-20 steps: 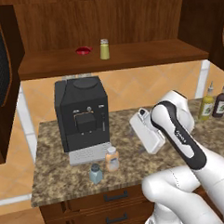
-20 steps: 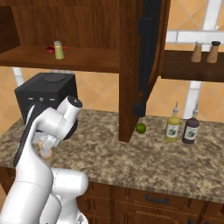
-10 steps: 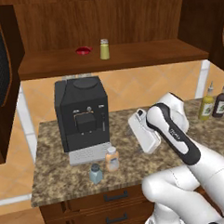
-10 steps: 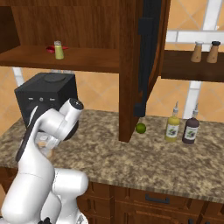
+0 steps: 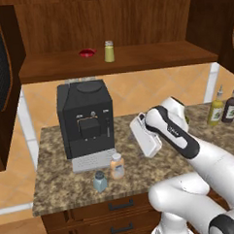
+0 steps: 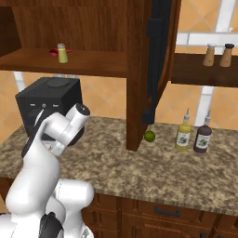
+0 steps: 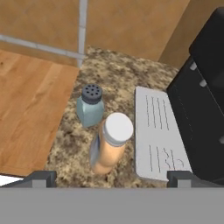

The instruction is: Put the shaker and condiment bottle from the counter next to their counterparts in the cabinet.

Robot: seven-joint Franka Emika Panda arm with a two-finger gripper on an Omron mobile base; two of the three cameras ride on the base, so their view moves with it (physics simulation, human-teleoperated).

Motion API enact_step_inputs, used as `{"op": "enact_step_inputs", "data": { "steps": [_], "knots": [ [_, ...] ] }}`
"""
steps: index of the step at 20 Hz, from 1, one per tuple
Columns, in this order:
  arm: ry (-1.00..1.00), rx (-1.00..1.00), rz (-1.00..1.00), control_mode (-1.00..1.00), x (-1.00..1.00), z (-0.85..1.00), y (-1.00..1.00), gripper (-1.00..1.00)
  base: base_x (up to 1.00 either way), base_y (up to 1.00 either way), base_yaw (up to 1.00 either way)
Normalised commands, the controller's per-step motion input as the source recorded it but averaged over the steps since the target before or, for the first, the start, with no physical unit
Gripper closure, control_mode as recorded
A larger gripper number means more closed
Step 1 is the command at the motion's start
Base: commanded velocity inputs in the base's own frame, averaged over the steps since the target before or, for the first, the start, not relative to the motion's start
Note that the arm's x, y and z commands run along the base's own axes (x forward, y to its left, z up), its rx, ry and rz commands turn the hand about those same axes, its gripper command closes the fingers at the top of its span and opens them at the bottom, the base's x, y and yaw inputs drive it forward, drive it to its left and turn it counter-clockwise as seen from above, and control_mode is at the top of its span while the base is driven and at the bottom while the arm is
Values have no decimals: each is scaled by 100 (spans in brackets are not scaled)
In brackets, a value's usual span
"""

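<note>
Gripper (image 7: 109,177) in hand view wide open, empty, above bottle (image 7: 109,144) and shaker (image 7: 90,105), both on counter (image 7: 83,70) by coffee machine tray (image 7: 159,138). Left base view: hand seemingly clear of both.

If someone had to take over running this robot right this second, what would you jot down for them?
Gripper: open, holding nothing, poised above the two counter items.
Small pale blue-grey shaker with a dark grey cap and small peach-orange bottle with a white cap: side by side on the speckled brown granite counter, in front of the black coffee machine.
Yellow-green shaker and flat red item: on the dark wooden cabinet shelf.
Done: nothing moved yet.
Left: lift both up beside those two.
</note>
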Motion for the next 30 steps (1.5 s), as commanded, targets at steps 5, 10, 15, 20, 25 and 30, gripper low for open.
{"op": "enact_step_inputs", "data": {
  "steps": [5,10,15,20,25,30],
  "knots": [
    [0,0,0,-100,0,-15,9,-100,0,0,0],
    [0,0,0,-100,0,-17,11,-100,0,0,0],
    [0,0,0,-100,0,-19,17,-100,0,0,0],
    [0,0,0,-100,0,-23,17,-100,0,0,0],
    [0,0,0,-100,0,-23,9,-100,0,0,0],
    [0,0,0,-100,0,-22,11,-100,0,0,0]
  ]
}}
